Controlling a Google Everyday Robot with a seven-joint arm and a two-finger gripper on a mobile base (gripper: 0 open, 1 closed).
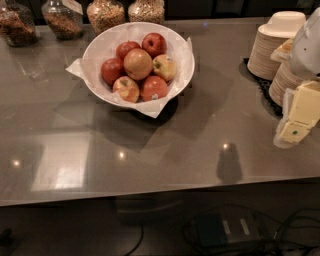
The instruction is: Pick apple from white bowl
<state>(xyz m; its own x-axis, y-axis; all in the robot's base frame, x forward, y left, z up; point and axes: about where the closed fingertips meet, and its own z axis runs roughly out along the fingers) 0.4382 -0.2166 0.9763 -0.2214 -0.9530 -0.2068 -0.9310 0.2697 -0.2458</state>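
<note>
Grey, glossy worktop [165, 145] seen from above and in front, with small bright spots of light mirrored on it. White bowl [97, 50], wide and deep and lined with crumpled white paper, stands toward the rear, left of centre; it holds seven apples in a heap. Apple [138, 63] of the task (the largest, pale yellow-orange with a soft red blush) lies on top of the heap at the middle of the bowl. It touches the darker red apples [154, 44] around it and a yellowish apple [164, 67] at its right. Gripper [297, 120] hangs at the right edge of the view, above the worktop and well apart from the bowl, just in front of the stacked beige bowls [272, 47]; it is fully open. Four glass jars [106, 12] of dry goods line the rear edge.
</note>
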